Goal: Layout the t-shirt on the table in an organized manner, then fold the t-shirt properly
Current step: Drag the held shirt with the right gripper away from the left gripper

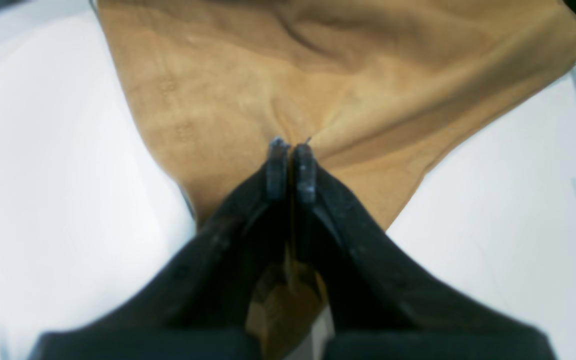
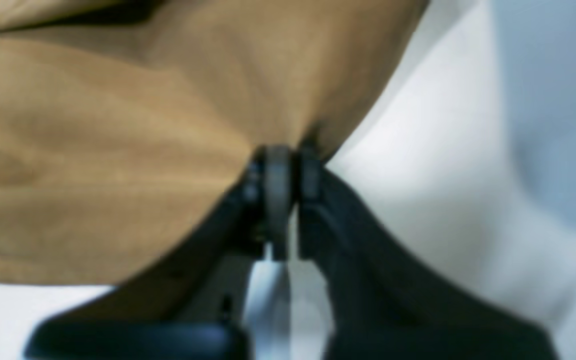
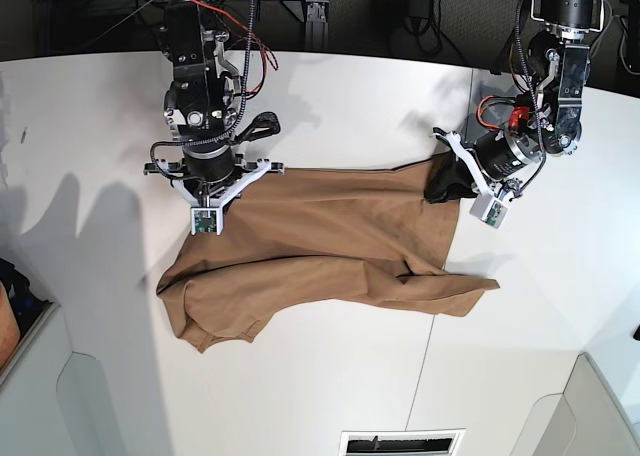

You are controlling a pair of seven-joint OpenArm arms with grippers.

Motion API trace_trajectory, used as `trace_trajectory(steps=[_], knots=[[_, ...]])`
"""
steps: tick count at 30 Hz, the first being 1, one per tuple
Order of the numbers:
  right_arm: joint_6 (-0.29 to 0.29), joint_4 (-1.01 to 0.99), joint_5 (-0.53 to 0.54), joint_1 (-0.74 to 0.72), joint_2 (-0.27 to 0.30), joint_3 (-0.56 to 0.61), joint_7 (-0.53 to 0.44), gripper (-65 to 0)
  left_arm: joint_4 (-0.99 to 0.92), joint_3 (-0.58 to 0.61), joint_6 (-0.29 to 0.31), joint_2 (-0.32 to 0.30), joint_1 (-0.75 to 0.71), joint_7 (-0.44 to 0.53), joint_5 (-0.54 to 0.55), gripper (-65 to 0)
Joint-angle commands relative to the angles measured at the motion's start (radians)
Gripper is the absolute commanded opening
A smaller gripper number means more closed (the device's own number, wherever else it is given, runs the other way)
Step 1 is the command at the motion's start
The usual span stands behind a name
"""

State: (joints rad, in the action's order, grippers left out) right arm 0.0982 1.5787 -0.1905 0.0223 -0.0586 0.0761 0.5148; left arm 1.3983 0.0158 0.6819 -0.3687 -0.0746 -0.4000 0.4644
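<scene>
On the white table, a t-shirt, apparently pinched by left claw and right claw.

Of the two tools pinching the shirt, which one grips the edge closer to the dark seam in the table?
The left tool, on the base view's right, holds the t-shirt beside the table seam; the right tool grips far from it.

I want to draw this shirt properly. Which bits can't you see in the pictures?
- The t-shirt neck and tag: base view, folds cover them.
- Fabric inside the left gripper: left wrist view, black fingers hide it.
- Cloth weave at the right gripper: right wrist view, too blurred.
</scene>
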Motion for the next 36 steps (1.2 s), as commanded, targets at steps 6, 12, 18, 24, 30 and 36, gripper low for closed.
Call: trace_trajectory(steps=[6, 12, 18, 24, 30, 36], knots=[[0.006, 0.057, -0.128, -0.019, -0.002, 0.0, -0.008, -65.0, 0.097, -0.069, 0.016, -0.037, 0.005, -0.159, 0.131, -65.0], [-0.035, 0.315, -0.111, -0.03, -0.002, 0.0, 0.035, -65.0, 0.365, -0.239, 0.016, -0.09, -0.046, -0.356, 0.378, -65.0], [-0.035, 0.351, -0.013, -0.172, -0.004, 0.0, 0.054, -65.0, 0.492, -0.318, 0.016, -0.139, -0.042, -0.367, 0.413, -65.0], [-0.08, 0.123, 0.029, -0.304, -0.027, 0.0, 0.101, -19.4, 0.383, -0.317, 0.016, -0.142, -0.037, -0.32, 0.369, -65.0], [-0.072, 0.174, 0.007, -0.264, -0.022, 0.0, 0.21, -19.5, 0.278, -0.317, 0.016, -0.141, -0.037, -0.306, 0.361, -65.0], [-0.127, 0.198, 0.096, -0.103, -0.022, 0.006, 0.219, -19.5, 0.264, -0.317, 0.016, -0.142, -0.036, -0.306, 0.362, -65.0]])
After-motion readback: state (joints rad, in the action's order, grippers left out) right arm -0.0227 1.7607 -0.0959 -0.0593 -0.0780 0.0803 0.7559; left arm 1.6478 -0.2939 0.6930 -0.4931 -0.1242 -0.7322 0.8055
